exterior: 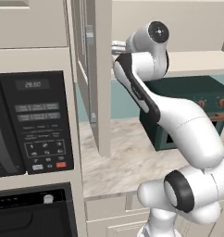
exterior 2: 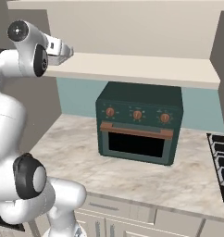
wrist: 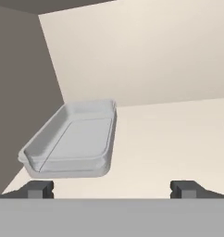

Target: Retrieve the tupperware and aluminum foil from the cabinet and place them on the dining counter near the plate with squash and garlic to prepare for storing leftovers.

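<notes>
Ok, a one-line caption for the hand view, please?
Open gripper faces the tupperware lying on the cabinet shelf, left of centre.

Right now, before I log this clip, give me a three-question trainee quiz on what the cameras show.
1. True or false: the fingers are closed on the tupperware.
2. What appliance sits on the counter under the cabinet shelf? A. kettle B. dark green toaster oven C. blender
3. Fill in: in the hand view the tupperware rests on the shelf beside the cabinet's ____ wall.

Key: 1 false, they are spread wide and short of it; 2 B; 3 side.
</notes>
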